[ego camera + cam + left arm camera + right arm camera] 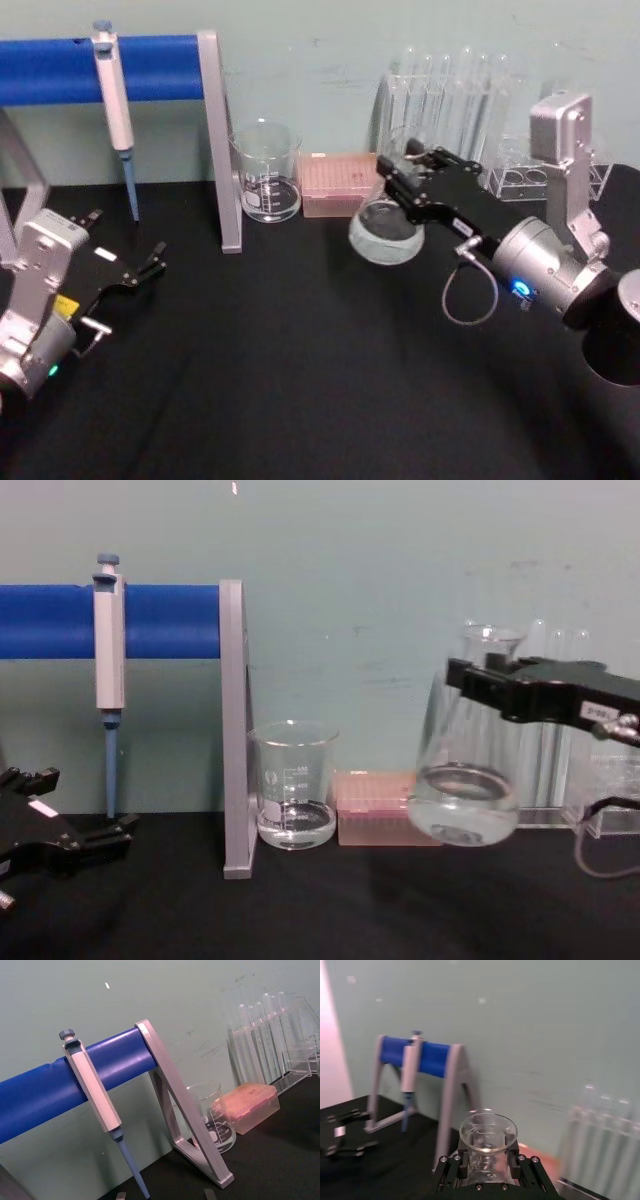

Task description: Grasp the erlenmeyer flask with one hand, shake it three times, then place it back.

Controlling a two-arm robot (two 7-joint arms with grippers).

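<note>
The erlenmeyer flask (465, 780) is a clear glass cone with a little liquid swirling in its wide base (385, 232). It hangs tilted just above the black table, in front of the test tubes. My right gripper (490, 685) is shut on its neck below the flared rim (488, 1132); in the head view this gripper (400, 172) reaches in from the right. My left gripper (125, 240) rests parked at the table's left, open and holding nothing; in the chest view it (75, 805) lies low at the left edge.
A glass beaker (266, 172) and a pink tip box (338, 184) stand at the back centre. A pipette (118, 100) hangs on the blue-barred stand (218, 140) at the back left. A clear rack of test tubes (450, 90) stands behind the flask.
</note>
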